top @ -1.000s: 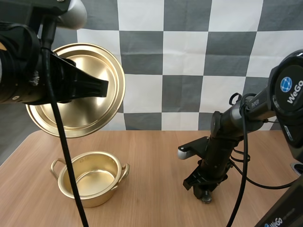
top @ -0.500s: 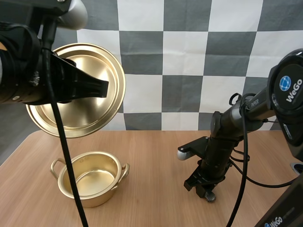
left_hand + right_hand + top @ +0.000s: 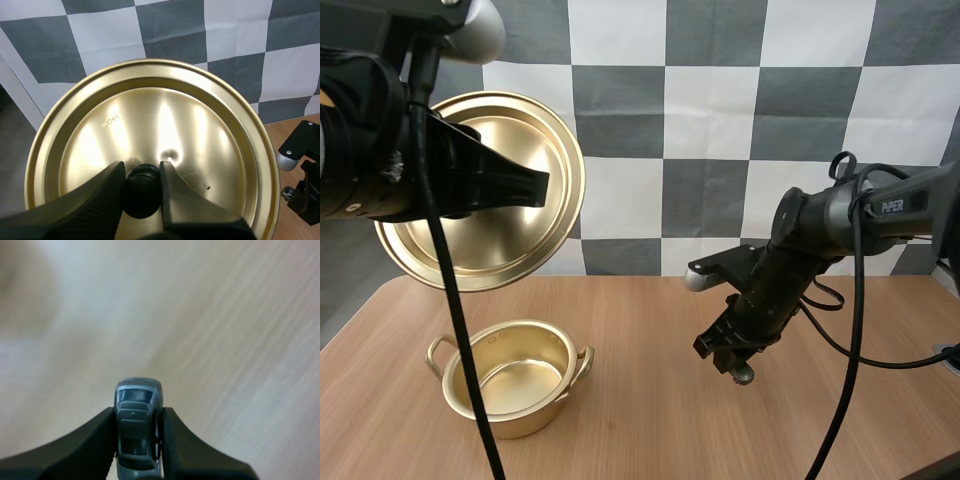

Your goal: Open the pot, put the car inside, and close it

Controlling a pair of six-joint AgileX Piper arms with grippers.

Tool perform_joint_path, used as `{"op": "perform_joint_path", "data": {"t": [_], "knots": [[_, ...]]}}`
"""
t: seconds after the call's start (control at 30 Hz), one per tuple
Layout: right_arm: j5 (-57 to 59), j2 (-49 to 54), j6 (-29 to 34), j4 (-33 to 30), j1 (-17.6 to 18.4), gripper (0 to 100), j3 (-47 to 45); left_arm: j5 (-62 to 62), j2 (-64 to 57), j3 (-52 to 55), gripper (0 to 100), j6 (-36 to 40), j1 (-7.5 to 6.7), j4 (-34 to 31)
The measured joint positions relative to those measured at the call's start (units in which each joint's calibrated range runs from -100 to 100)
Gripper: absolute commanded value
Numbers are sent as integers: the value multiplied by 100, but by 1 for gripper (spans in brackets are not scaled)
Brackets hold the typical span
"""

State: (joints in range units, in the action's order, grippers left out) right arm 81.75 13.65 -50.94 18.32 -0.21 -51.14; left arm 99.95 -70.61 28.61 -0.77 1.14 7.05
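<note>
Toward the left side of the wooden table (image 3: 650, 440), a golden pot (image 3: 510, 378) stands upright and uncovered, with a loop handle on each side. Above it, well clear of its rim, the left gripper (image 3: 142, 172) holds the round golden lid (image 3: 210, 130) in the air, tilted almost on edge. Its two black fingers are pinched onto the lid's black knob (image 3: 142, 192). Well apart from the pot, over the right half of the table, the right gripper (image 3: 138, 422) points down at the wood. Its fingers are drawn in narrowly against the two sides of a small grey toy car (image 3: 137, 430), held lengthwise between them. The car appears to hang clear of the tabletop.
</note>
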Motion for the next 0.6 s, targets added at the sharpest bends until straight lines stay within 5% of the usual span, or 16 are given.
{"op": "perform_joint_path", "data": {"t": [0.33, 0.6], "knots": [[1702, 575, -402, 763, 0, 0, 124, 0, 0, 0, 0, 0, 0, 0], [1825, 1237, -467, 1128, 0, 0, 741, -5, -135, -41, 0, 0, 0, 0]]}}
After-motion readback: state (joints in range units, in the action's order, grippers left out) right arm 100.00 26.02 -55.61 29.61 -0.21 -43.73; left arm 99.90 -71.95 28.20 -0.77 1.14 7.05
